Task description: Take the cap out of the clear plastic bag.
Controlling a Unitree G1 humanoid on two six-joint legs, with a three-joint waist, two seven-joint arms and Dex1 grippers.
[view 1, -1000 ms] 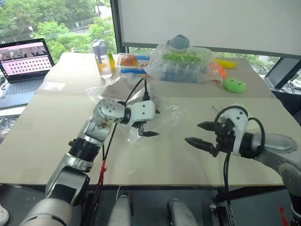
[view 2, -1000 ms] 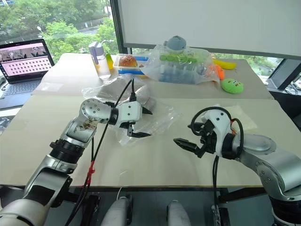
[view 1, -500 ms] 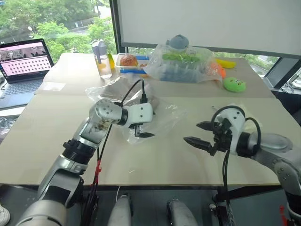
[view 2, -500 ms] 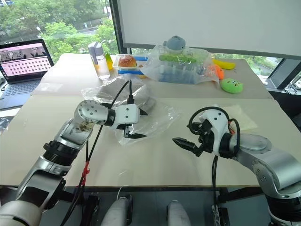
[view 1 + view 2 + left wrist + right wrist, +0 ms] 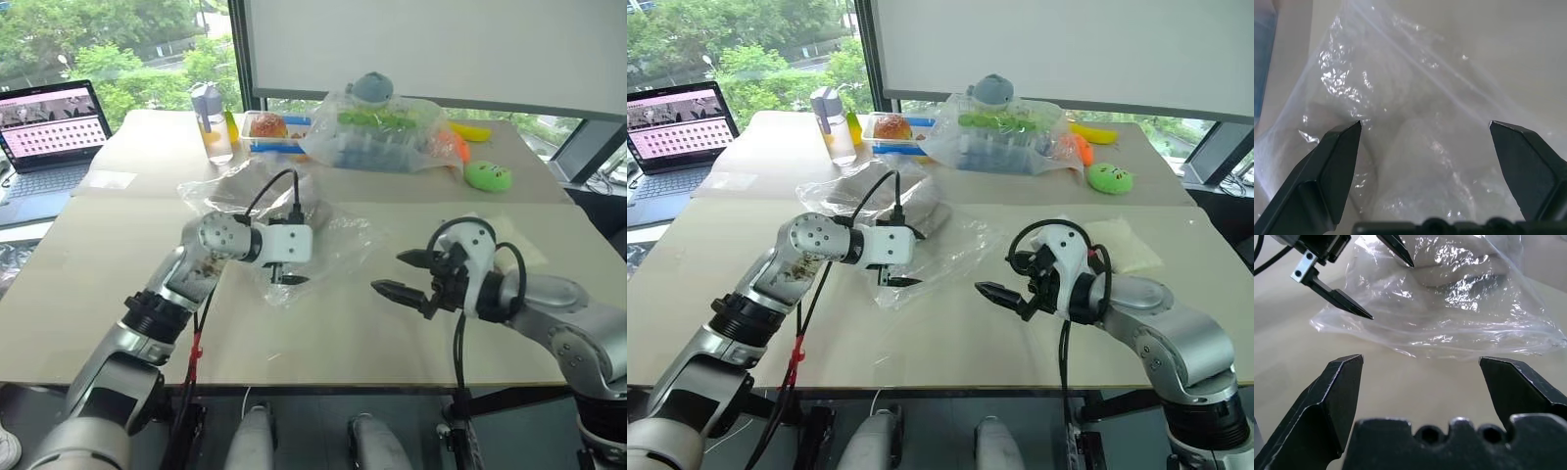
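The clear plastic bag lies flat on the near table, left of centre, and the cap is seen inside it as a pale grey mass toward the bag's far left part, with loose crinkled film spreading to the right and near side. The left gripper hangs over the near edge of the bag with its two fingers spread wide and nothing between them; in the left wrist view the film and the soft shape under it lie between the fingers. The right gripper is held to the right of the bag, apart from it, also spread wide and empty, pointing toward the bag's right-hand edge.

The step in hand is judged to be the first hold on the bag. It would be done best if one gripper were closed on film alone, at the loose right-hand edge, so that the bag is pinned, and the other were brought to the cap through the bag's mouth; where that mouth lies cannot be told. Fabric and film should not be pinched together, or cap and bag would be dragged as one. Thin film is likely to slip, so a deep bite is advised.
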